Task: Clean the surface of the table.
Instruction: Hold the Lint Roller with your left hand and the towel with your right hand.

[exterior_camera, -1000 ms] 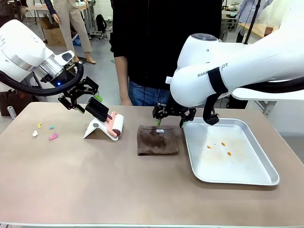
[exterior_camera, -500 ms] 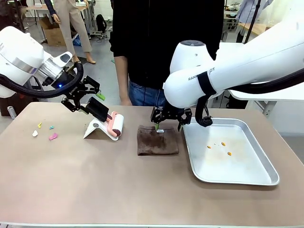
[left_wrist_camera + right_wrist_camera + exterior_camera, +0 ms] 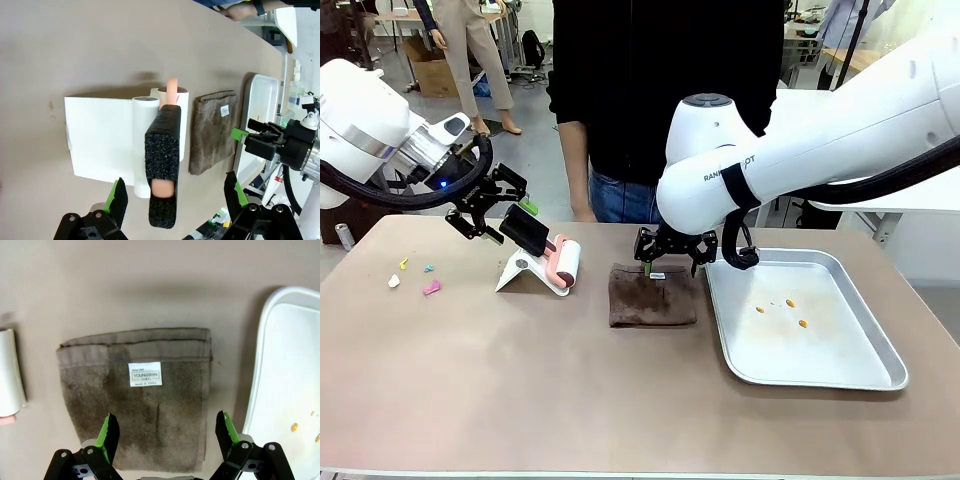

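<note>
The tan table (image 3: pixel 520 380) lies beneath the 2 grippers. The left gripper (image 3: pixel 176 191), jaws apart, straddles the lint roller handle (image 3: pixel 162 155) without gripping it. The right gripper (image 3: pixel 165 432), likewise spread, hovers over the folded brown towel (image 3: pixel 135 405) beside the metal tray (image 3: pixel 850 375).

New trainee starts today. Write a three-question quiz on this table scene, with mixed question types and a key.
1. True or false: the right gripper is shut on the brown towel.
2. What lies in the metal tray? A a sponge; B orange crumbs; C a bottle.
3. Fill in: the left gripper's open jaws straddle the black handle of the ____.
Key: 1 false, its jaws stand open; 2 B; 3 lint roller.
</note>
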Tool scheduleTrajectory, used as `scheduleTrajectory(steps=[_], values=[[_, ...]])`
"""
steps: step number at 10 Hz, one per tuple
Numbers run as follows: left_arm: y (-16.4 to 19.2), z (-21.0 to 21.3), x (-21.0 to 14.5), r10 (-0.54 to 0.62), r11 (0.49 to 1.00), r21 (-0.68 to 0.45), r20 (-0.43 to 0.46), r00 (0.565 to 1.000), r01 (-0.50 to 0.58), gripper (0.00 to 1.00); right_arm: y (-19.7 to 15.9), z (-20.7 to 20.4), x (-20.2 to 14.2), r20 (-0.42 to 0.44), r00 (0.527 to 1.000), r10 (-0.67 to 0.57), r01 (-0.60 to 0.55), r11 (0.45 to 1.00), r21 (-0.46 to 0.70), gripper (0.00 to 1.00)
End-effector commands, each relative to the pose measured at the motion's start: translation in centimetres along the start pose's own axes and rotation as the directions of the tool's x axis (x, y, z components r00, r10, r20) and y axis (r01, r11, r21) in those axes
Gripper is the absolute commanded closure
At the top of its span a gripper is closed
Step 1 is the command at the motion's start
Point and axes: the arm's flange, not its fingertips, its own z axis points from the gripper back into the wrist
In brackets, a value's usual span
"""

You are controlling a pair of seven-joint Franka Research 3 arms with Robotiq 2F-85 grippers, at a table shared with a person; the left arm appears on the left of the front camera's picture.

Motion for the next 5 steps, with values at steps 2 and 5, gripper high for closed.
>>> scheduleTrajectory(steps=[2,5], values=[[1.1,0.1,-0.2,0.015,1.000,-0.013,-0.001,1.000,-0.015,0.00,1.5,-1.1,0.7,-0.008,1.000,-0.023,0.023,0.997,-0.080,0.00],[1.4,0.1,-0.3,0.014,1.000,-0.027,0.006,1.000,-0.014,0.00,1.2,-2.1,0.2,-0.074,0.993,-0.088,0.074,0.982,-0.171,0.00]])
